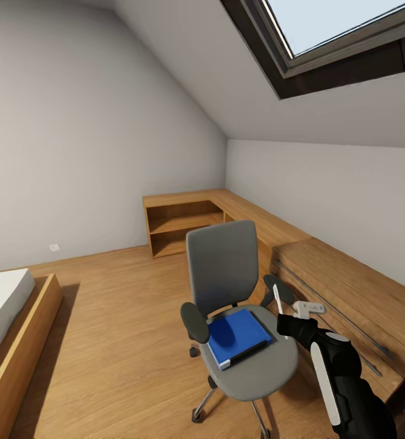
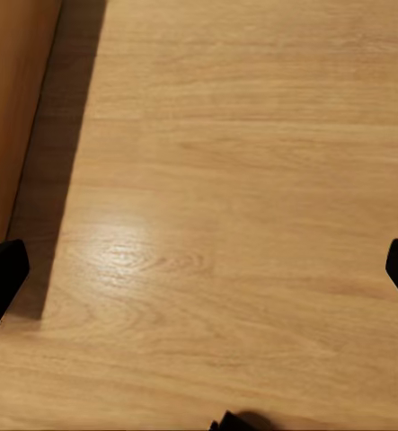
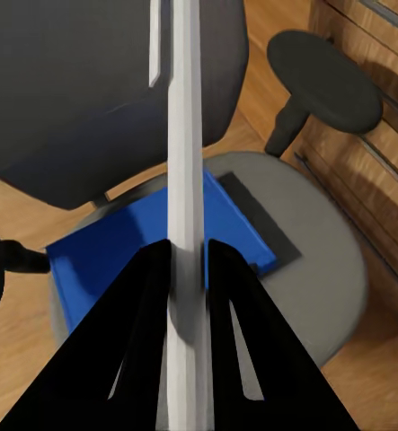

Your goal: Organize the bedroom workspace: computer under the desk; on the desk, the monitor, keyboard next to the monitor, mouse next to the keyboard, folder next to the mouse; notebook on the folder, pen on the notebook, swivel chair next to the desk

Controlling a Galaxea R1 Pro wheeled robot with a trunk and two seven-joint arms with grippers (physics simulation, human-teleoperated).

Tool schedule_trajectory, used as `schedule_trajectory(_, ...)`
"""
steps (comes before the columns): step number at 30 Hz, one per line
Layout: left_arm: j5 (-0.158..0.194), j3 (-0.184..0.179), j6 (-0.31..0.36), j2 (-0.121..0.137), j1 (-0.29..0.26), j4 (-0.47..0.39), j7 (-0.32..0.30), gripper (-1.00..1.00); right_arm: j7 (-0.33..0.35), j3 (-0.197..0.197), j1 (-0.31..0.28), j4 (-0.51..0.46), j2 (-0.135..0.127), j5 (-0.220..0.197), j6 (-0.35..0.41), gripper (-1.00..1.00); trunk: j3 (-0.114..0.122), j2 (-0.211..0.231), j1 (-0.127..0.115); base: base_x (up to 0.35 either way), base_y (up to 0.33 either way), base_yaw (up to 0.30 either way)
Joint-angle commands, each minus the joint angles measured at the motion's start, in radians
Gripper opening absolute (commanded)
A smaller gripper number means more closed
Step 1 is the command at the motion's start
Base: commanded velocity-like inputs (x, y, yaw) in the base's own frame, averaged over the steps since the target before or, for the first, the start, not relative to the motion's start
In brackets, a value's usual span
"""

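We're looking down past our right gripper (image 3: 188, 269), its black jaws closed on the pen (image 3: 184, 162), a pale stick running straight up between them. Below sits the swivel chair (image 3: 315, 224): grey seat, dark backrest, a dark armrest on either side. The blue folder (image 3: 118, 247) lies flat on the seat, with its dark shadow along one edge. Wooden drawer fronts (image 3: 369, 81) stand just beside the chair.

No writing, label, brand, number or sign can be read anywhere in these renders. The blue folder (image 1: 238, 335) on the swivel chair (image 1: 239, 317) has a plain cover, the pen (image 3: 186, 180) carries no print that can be made out, and the small white wall socket (image 1: 55, 247) is too small to show any marking.
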Motion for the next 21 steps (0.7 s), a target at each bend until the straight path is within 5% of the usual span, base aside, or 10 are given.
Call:
schedule_trajectory(1, 0.010, -0.008, -0.004, 0.000, -0.001, 0.000, 0.005, 1.00, 0.006, -0.003, -0.001, -0.001, 0.001, 0.000, 0.004, -1.00, 0.002, 0.007, -0.004, -0.021, 0.037, -0.001)
schedule_trajectory(10, 0.005, -0.010, 0.007, -0.004, -0.001, 0.019, 0.003, 1.00, 0.004, -0.020, -0.001, -0.001, -0.003, 0.001, -0.037, -1.00, 0.030, 0.070, -0.038, -0.005, 0.008, -0.027)
schedule_trajectory(21, 0.005, -0.011, 0.005, -0.005, -0.001, 0.023, 0.003, 1.00, 0.006, -0.079, -0.001, -0.001, -0.003, 0.001, -0.040, -1.00, 0.065, 0.147, -0.081, 0.000, 0.000, -0.230)
